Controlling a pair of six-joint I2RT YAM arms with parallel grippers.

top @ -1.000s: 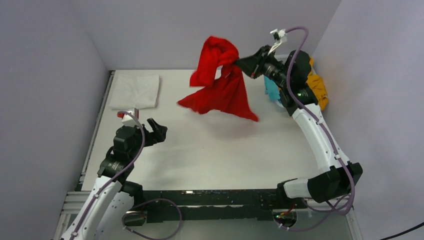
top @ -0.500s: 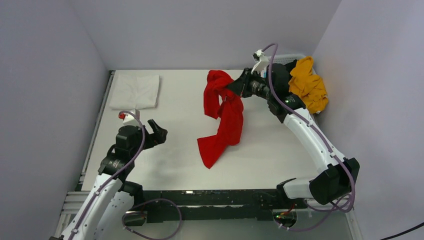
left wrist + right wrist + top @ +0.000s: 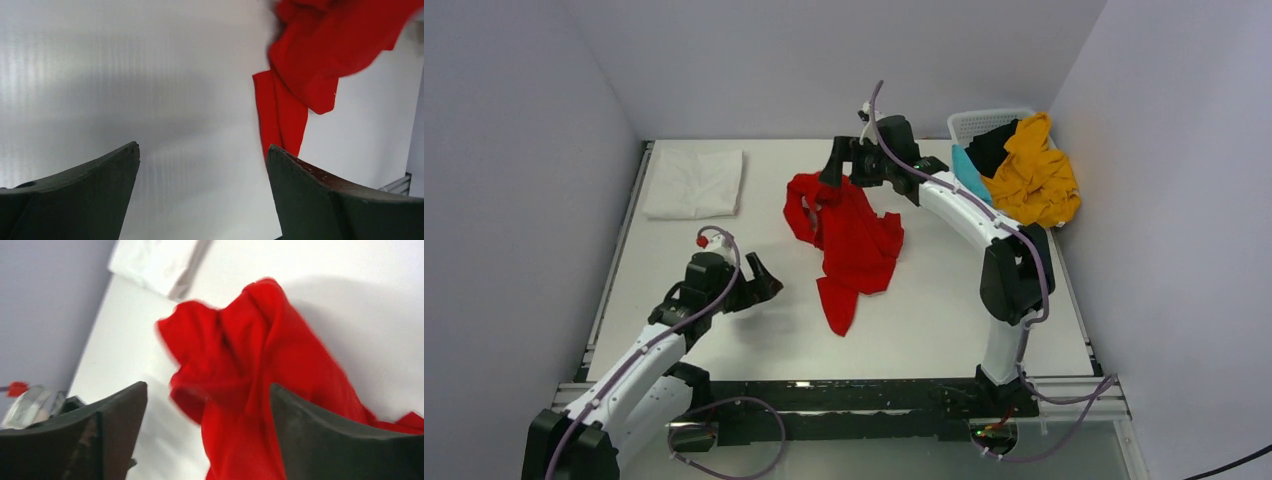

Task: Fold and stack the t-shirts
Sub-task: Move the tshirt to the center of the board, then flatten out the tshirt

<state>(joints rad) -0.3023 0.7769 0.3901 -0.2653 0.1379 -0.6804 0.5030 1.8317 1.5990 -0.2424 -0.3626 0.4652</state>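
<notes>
Right claw hovering wide open over crumpled bright red cloth t-shirt, gripping nothing, left claw hanging fully open, empty, above white surface

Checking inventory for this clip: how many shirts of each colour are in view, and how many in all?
Red shirt: 1
White shirt: 1
Yellow shirt: 1
Teal shirt: 1
Black shirt: 1
Total: 5
</notes>
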